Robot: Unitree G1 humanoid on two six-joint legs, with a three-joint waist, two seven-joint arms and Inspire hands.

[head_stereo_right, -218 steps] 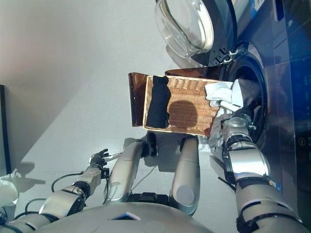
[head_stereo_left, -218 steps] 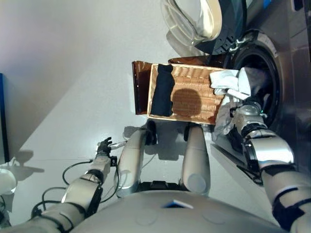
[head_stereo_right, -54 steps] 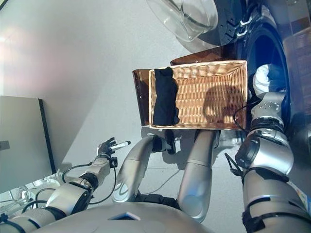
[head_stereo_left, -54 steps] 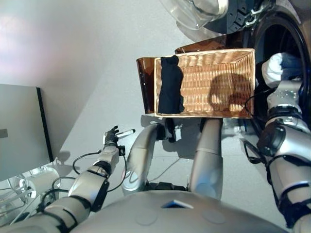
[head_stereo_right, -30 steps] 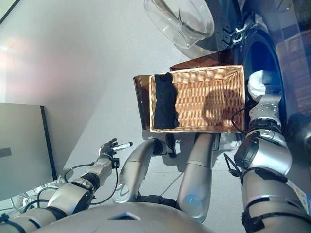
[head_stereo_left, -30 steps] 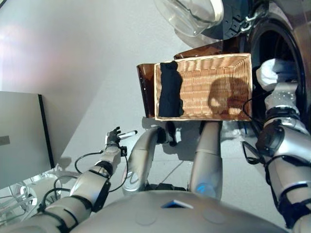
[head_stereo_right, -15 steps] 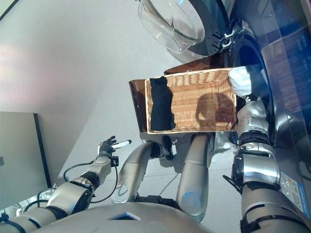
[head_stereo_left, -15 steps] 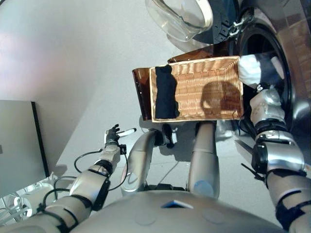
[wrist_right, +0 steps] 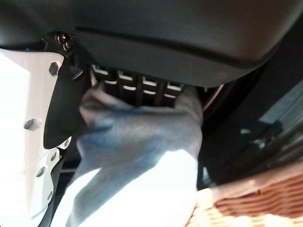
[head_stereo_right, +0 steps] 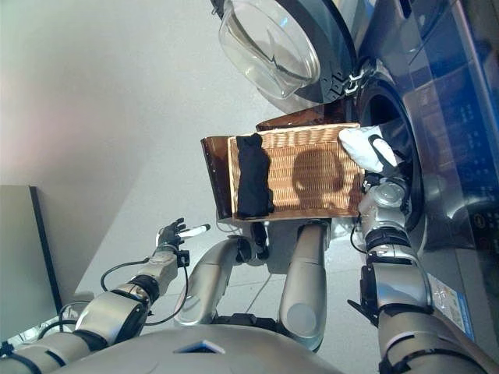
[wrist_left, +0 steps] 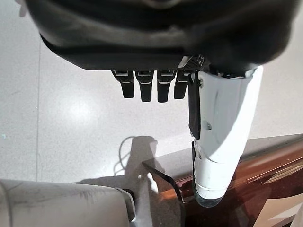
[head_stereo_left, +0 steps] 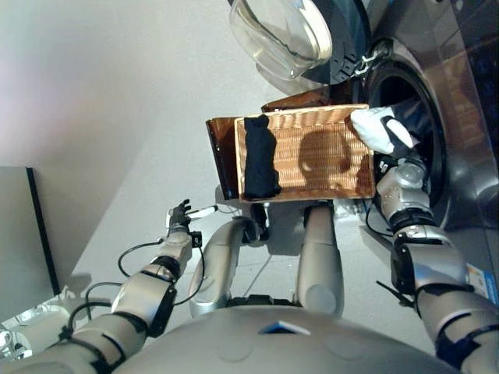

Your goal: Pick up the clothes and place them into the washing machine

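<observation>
Floor: pale grey floor (head_stereo_left: 101, 93), bare at left and far; a grey panel (head_stereo_left: 15, 234) stands at the near left.
Washer: one washer (head_stereo_right: 444, 156) at the right, its glass door (head_stereo_right: 269, 47) swung wide and the dark drum mouth (head_stereo_left: 417, 105) clear to receive.
Basket: one wicker basket (head_stereo_left: 320, 160) just left of the drum mouth, sitting on a brown stand (head_stereo_left: 221, 160).
Dark garment: one dark garment (head_stereo_left: 260, 158) draped over the basket's left end, untouched.
Light cloth: one pale cloth (head_stereo_left: 374, 128) held between the basket's right end and the drum mouth, not yet inside as far as I can judge.
Right hand: right hand (head_stereo_right: 384, 152) is at the drum's rim; the right wrist view shows its fingers (wrist_right: 142, 87) spread against the bunched cloth.
Left hand: left hand (head_stereo_left: 181, 214) hangs idle over the floor at the near left, well apart from the basket; fingers (wrist_left: 149, 87) straight and relaxed, holding nothing.
Done: the cloth is lifted clear of the basket and brought to the opening.
Left: push the cloth into the drum and let go, then fetch the dark garment; whether clothes already lie in the drum cannot be told.
Count: one washer, one basket, two visible garments, one in hand and one waiting.
</observation>
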